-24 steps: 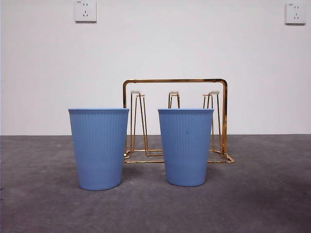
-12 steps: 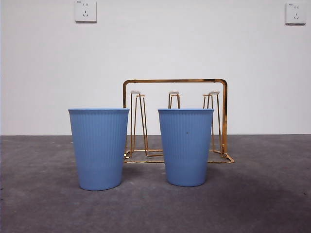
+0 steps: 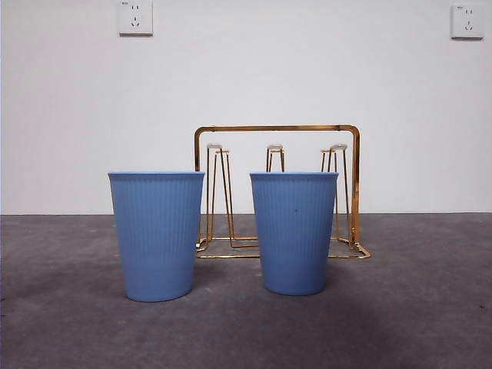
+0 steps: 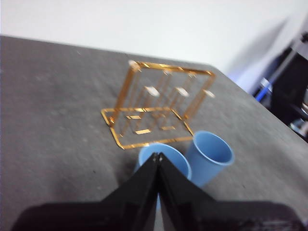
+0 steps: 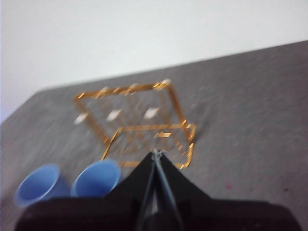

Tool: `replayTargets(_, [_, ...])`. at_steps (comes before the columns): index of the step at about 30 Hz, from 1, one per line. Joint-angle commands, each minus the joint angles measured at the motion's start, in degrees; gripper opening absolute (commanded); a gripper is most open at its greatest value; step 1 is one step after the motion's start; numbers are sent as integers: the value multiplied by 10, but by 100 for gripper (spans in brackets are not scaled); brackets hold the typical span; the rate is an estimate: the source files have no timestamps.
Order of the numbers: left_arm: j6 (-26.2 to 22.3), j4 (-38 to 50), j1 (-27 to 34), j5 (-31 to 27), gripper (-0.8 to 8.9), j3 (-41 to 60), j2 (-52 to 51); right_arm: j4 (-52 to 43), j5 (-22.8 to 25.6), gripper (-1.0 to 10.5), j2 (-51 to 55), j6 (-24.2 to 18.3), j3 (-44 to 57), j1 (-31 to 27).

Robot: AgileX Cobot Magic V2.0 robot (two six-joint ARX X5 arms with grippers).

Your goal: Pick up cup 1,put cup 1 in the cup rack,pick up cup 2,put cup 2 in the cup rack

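Cup 2: upright on the counter, at 9 o'clock of cup 1.
Cup 1: upright, speck facing front, untouched.
Cup rack: behind, at 12 o'clock.
Left claw: clenched, empty, above cup 2, seemingly nearer.
Right claw: clenched, empty, aloft.

A plain white wall fills the back of the front view, evenly lit, with one white power socket at about eleven o'clock and a second socket at about two o'clock, both set high near the top edge. Below it the dark grey, felt-like tabletop runs level across the lower part, meeting the wall in a straight line, with soft shadows on its near part. In the left wrist view, dark blurred equipment with a blue part stands past the tabletop's edge at about three o'clock
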State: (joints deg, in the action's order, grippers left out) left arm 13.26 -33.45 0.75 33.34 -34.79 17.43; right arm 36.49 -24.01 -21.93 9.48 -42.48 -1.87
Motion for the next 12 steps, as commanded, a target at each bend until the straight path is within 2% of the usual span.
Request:
replayTargets(1, [-48,-34,2,22,-6,-36,31,67,-29,-11,-40,-71,-58,0])
replayTargets(7, [-113,-128,-9,31,-6,-122,96,203,-68,-11,-125,-138,-161,0])
replayTargets(12, [-125,-156,-25,31,-6,-170,129,256,-71,-11,-170,-163,-210,0])
